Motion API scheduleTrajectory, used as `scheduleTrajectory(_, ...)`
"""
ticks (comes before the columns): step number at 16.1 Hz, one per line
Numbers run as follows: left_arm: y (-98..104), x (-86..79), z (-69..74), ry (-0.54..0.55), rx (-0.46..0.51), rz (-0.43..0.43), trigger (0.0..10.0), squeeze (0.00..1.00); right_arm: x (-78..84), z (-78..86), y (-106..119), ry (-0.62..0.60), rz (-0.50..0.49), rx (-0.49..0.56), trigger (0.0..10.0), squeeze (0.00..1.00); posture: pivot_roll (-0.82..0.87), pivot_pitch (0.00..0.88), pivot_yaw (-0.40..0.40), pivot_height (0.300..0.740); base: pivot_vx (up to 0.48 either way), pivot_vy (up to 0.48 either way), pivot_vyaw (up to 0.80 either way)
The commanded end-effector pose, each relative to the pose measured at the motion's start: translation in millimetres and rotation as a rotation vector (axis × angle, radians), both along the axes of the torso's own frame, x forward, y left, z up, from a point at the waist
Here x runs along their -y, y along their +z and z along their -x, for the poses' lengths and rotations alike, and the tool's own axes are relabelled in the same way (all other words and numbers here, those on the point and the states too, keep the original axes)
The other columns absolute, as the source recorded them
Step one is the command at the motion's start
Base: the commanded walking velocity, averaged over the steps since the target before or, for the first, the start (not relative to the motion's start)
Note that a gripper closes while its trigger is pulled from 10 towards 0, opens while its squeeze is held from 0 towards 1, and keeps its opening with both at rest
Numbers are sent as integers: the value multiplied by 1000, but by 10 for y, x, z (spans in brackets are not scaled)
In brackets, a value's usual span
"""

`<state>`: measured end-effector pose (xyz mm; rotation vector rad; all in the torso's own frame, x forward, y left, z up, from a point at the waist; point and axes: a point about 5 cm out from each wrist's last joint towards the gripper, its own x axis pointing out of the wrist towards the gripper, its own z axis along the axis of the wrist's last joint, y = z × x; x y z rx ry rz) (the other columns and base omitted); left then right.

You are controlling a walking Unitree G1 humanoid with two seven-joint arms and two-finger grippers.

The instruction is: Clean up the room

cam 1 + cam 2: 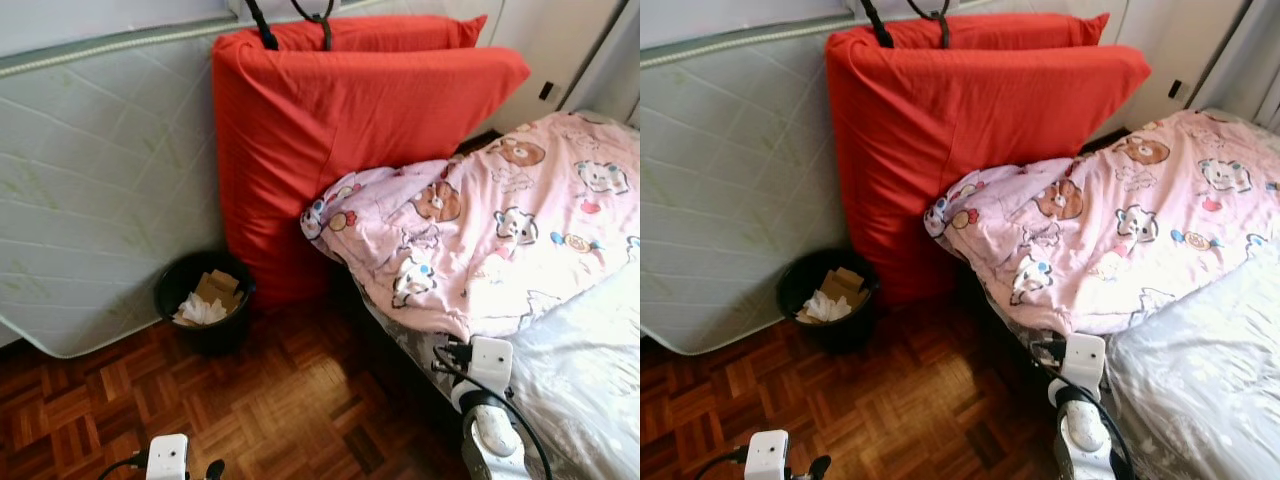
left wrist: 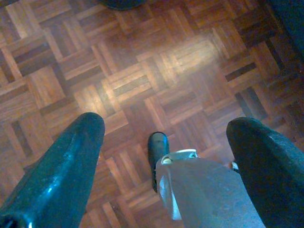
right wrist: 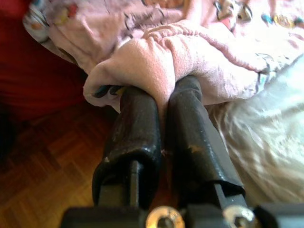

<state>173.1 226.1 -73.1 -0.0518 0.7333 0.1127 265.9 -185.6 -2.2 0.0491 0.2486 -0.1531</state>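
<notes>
A pink cartoon-print blanket (image 1: 480, 230) lies crumpled across the bed (image 1: 590, 370), its lower edge hanging near the bed's side. In the right wrist view my right gripper (image 3: 164, 92) is shut on a fold of that blanket's edge (image 3: 156, 61), with pink cloth pinched between the two black fingers. The right arm (image 1: 490, 420) reaches up from below to the bed's near corner. My left gripper (image 2: 166, 122) hangs open above the parquet floor (image 2: 142, 71) with nothing between its fingers. Its wrist (image 1: 167, 460) shows at the bottom left.
A black bin (image 1: 205, 300) holding crumpled paper and cardboard stands on the floor against a white mattress (image 1: 90, 180) leaning on the wall. A red padded mattress (image 1: 330, 130) leans beside it, touching the bed. Open parquet (image 1: 280, 400) lies in front of me.
</notes>
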Motion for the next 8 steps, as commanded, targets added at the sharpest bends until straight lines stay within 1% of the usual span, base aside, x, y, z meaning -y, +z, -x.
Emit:
scheduleTrajectory(1, -21, 6, 29, -15, -24, 0, 10000, 0, 22, 24, -43, 1, 2, -35, 10000, 0, -49, 96, -54, 740, 0, 0, 0)
scheduleTrajectory(8, -19, 12, 18, -18, -25, 3, 10000, 0, 8, 56, -107, 21, -9, -84, 10000, 0, -48, 106, -56, 740, 0, 0, 0)
